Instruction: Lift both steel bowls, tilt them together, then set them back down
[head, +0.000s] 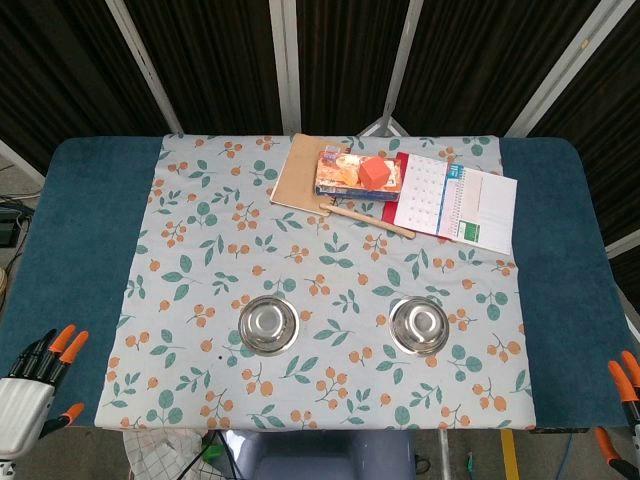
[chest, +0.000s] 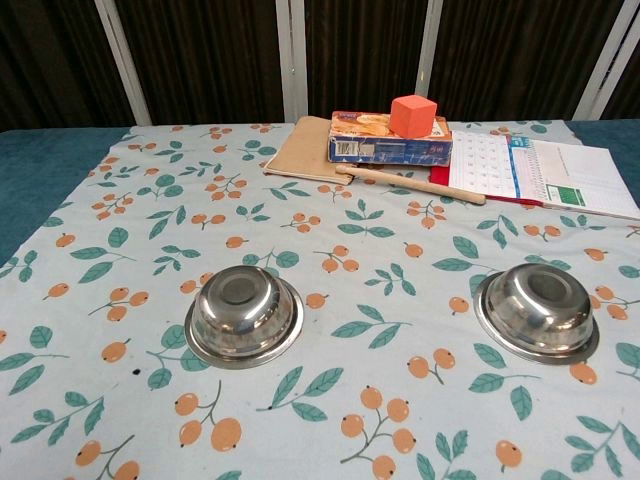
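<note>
Both steel bowls (chest: 244, 315) (chest: 537, 310) sit upside-down; left hand (head: 35, 385) and right hand (head: 625, 400) fingers released.

Even overhead light, sharp focus, soft glare on steel bowls (chest: 243, 314).

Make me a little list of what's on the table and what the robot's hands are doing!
left bowl: steel, upside down on the cloth
right bowl: steel, upside down, apart from the left one
left hand: at the table's near left corner, fingers apart, holding nothing
right hand: at the near right edge, mostly out of frame
far side: box with an orange cube on top, calendar, wooden stick, board
</note>
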